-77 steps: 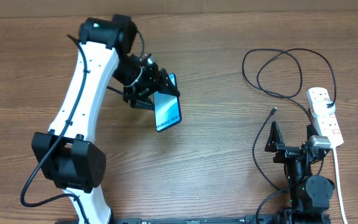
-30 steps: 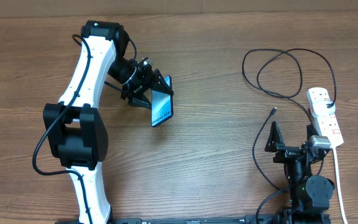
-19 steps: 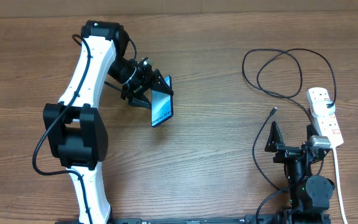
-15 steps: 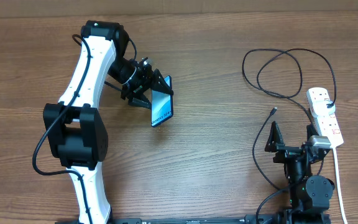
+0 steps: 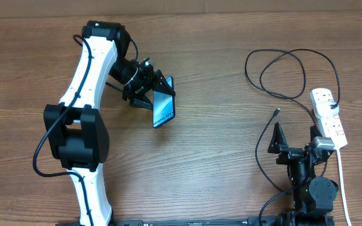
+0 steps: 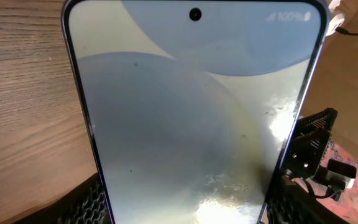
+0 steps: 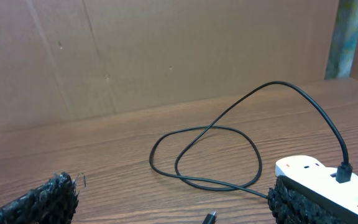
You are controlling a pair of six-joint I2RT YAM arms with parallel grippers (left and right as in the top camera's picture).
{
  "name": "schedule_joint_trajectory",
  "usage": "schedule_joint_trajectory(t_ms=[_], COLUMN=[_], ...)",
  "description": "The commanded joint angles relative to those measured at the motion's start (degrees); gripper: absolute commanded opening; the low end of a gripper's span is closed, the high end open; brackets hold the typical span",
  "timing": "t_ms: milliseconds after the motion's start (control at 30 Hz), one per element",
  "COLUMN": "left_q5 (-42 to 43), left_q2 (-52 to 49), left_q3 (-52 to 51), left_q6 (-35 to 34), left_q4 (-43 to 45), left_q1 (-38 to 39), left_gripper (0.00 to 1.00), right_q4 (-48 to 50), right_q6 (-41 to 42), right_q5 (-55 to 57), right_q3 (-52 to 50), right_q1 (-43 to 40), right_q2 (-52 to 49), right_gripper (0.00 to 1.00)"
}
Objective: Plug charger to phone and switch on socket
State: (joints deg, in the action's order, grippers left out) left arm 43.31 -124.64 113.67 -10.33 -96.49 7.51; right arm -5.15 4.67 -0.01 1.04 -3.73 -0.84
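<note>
My left gripper [image 5: 154, 94] is shut on the phone [image 5: 164, 107], holding it by its upper end, tilted above the table left of centre. In the left wrist view the phone [image 6: 191, 118] fills the frame, its pale blue screen lit, between my fingers [image 6: 86, 202]. The charger, a black cable [image 5: 288, 75], lies looped at the right; its connector tip [image 5: 276, 112] rests on the wood and also shows in the right wrist view [image 7: 209, 217]. The white socket strip [image 5: 327, 116] lies at the far right. My right gripper [image 5: 294, 139] is open and empty, well above the table near the front edge.
The thick white cord [image 5: 342, 182] runs from the socket toward the front edge. A brown cardboard wall [image 7: 135, 56] stands behind the table. Bare wood lies between the phone and the cable.
Since 2.6 s ago the left arm has drawn the phone down and slightly left. Over the last second nothing has moved. The right arm has stayed still.
</note>
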Motion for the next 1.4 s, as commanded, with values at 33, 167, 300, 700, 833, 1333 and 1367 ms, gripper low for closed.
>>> schedule_joint_trajectory(t_ms=[33,167,300,700,833,1333,1367], left_q5=[2.6,2.6,2.6,1.9,1.2,-14.8,-16.8], left_q2=[-0.2,-0.2,-0.2,-0.2,-0.2,-0.2,-0.2], left_q3=[1.2,1.2,1.2,1.2,1.2,1.2,1.2], left_q6=[-0.2,-0.2,-0.2,0.0,0.1,2.0,2.0], left_q4=[-0.4,-0.4,-0.4,-0.4,-0.4,1.5,1.9], left_q1=[0.4,0.4,0.4,0.4,0.4,0.4,0.4], left_gripper=[0.43,0.43,0.43,0.43,0.43,0.43,0.43], right_q4=[0.3,0.3,0.3,0.3,0.3,0.3,0.3], right_q6=[-0.2,-0.2,-0.2,-0.2,-0.2,-0.2,-0.2], right_q5=[-0.1,-0.1,-0.1,-0.1,-0.1,-0.1,-0.1], right_q3=[-0.6,-0.6,-0.6,-0.6,-0.6,-0.6,-0.6], right_q1=[-0.1,-0.1,-0.1,-0.1,-0.1,-0.1,-0.1], right_q2=[0.7,0.7,0.7,0.7,0.7,0.7,0.7], right_gripper=[1.00,1.00,1.00,1.00,1.00,1.00,1.00])
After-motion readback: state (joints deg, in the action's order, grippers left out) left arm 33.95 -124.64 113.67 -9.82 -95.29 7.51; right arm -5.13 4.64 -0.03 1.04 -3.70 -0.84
